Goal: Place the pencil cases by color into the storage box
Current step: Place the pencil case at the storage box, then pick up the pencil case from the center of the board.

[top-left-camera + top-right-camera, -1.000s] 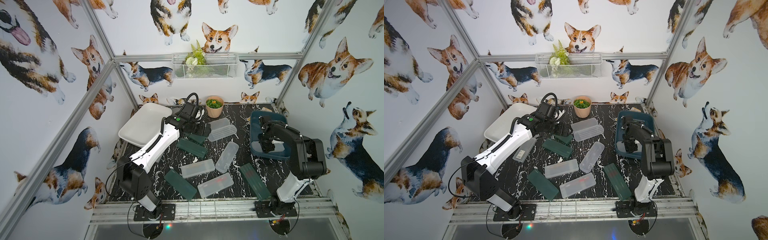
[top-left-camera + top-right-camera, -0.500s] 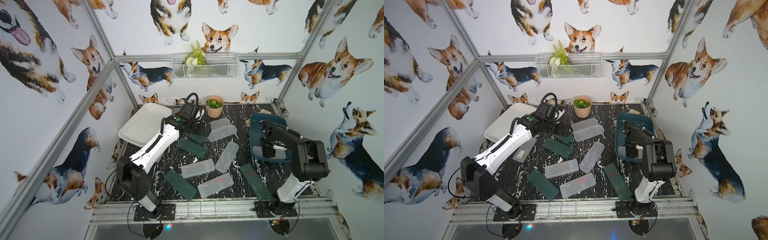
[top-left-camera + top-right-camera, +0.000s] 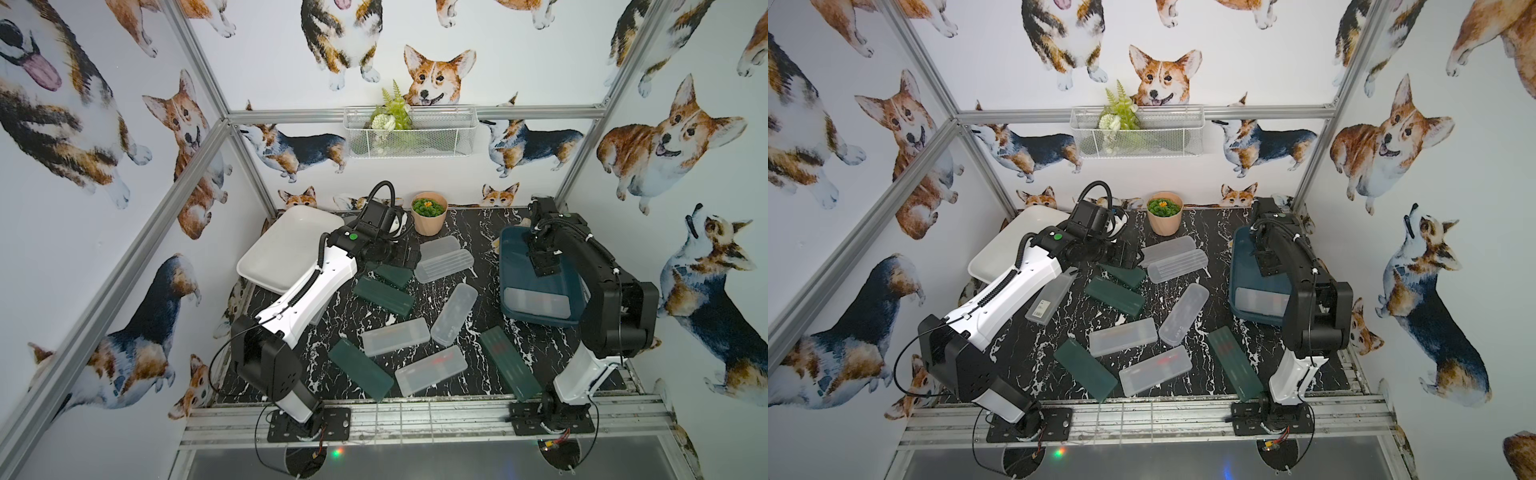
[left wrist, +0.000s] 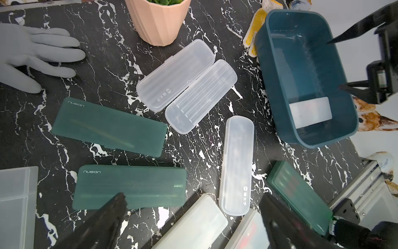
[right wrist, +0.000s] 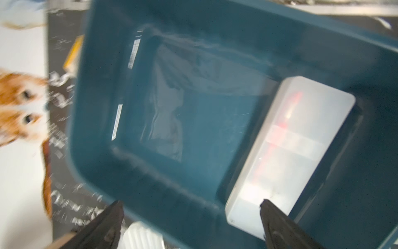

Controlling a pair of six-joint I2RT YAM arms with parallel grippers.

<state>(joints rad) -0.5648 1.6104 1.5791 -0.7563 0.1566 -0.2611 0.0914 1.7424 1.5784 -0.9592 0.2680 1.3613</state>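
white tub [image 3: 270, 266]: at the back-left corner of the desk [image 3: 469, 237]; its near side is hidden under the left arm.
left arm [image 3: 307, 291]: reaches from the front-left base toward the back middle. The left jaws stand wide apart and grip nothing. They are over the rear green case and the second green case, with the fingers [image 4: 101, 224] spread in the left wrist view.
grey glove [image 4: 36, 51]: flat on the desk, seen only in the left wrist view.
labelled clear case [image 3: 1050, 299]: on the desk near the white tub, partly under the left arm.
rear green case [image 3: 394, 275]: on the desk, partly hidden by the left wrist.
second green case [image 3: 382, 296]: on the desk just in front of the rear green case.
front green case [image 3: 360, 370]: on the desk near the front edge.
clear pair [image 3: 442, 257]: two frosted cases side by side and touching, just in front of the plant pot [image 3: 429, 216].
middle clear case [image 3: 454, 307]: on the desk between the second green case and the teal tub.
front clear cases [image 3: 395, 337]: two on the desk, one behind the other, at front centre.
right green case [image 3: 510, 361]: on the desk in front of the teal tub.
teal tub [image 3: 505, 270]: on the right side of the desk; a knit glove [image 4: 256, 23] lies just behind it.
stored clear case [image 3: 534, 300]: flat on the teal tub's floor across its near end, with red showing through.
right arm [image 3: 598, 266]: bends over the teal tub. The right jaws are fully open and empty above the tub's middle, with the fingers [image 5: 280, 226] apart from the stored clear case. The right wrist view is blurred.
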